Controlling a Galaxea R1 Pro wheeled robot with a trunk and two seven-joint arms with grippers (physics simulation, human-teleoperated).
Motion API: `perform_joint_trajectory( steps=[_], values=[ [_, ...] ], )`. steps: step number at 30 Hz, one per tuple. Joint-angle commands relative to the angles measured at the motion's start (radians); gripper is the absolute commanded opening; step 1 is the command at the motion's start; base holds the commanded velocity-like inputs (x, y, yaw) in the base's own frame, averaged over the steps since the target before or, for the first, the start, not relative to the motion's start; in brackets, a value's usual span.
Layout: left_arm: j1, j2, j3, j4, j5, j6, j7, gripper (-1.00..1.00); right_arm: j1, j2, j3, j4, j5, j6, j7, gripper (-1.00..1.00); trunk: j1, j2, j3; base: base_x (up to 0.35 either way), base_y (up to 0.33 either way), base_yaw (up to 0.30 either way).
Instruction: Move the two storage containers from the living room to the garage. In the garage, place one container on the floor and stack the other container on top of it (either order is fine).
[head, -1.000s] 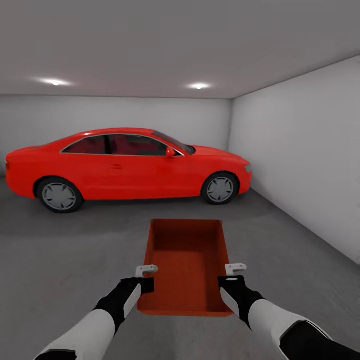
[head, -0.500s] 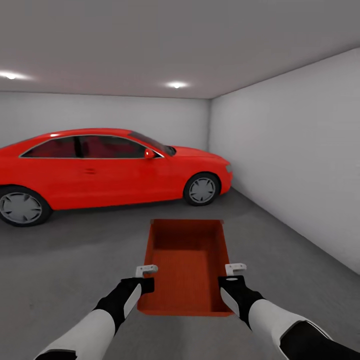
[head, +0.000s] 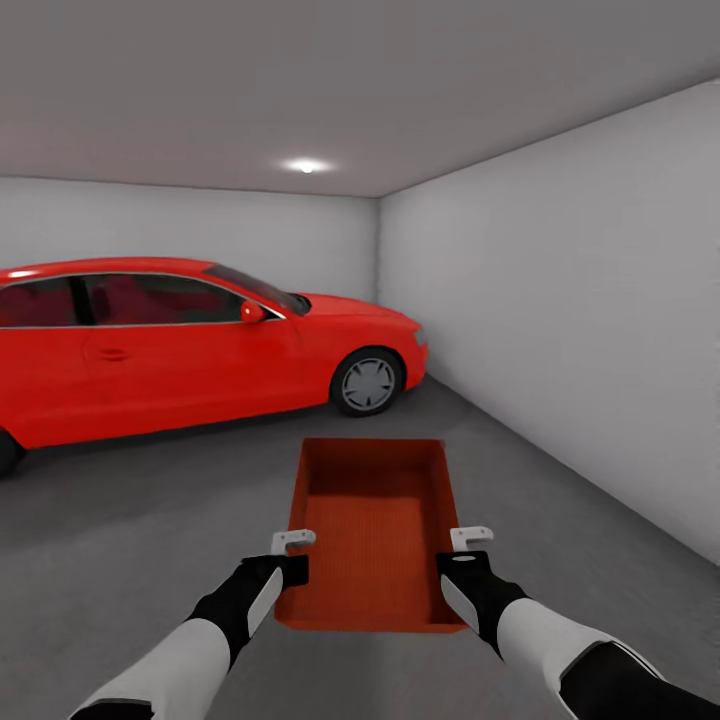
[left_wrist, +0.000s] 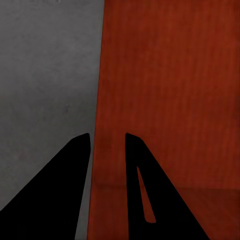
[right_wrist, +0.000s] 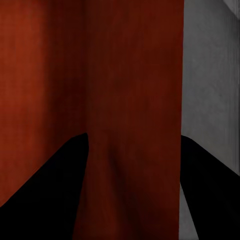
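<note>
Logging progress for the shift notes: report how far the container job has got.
Done: one storage container has reached the garage, near the red car. In hand: the left gripper and right gripper clamp its side walls, carrying it above the floor. Left: set it down; no second container visible for stacking.

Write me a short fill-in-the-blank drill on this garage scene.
1. Both grippers hold one orange-red storage container, one on each long ____.
2. The red car stands to the container's ____ in the head view.
3. The floor is grey ____.
4. The left gripper straddles the container's ____.

Missing words: side; left; concrete; wall
</note>
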Motion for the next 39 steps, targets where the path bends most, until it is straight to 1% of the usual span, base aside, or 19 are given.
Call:
perform_joint_trajectory(
  steps=[1,39],
  values=[
    [0.001,-0.001,-0.002,-0.004,-0.027,0.008,0.014,-1.0,-0.001,0.006,-0.007,-0.002,-0.023,0.006,-0.004,-1.0,0.001,-0.001,0.0,0.322,0.0,-0.25],
    [0.001,-0.001,-0.002,-0.004,-0.027,0.007,0.014,-1.0,-0.001,0.006,-0.007,-0.002,-0.023,0.006,-0.004,-1.0,0.001,-0.001,0.0,0.322,0.0,-0.25]
  ],
)
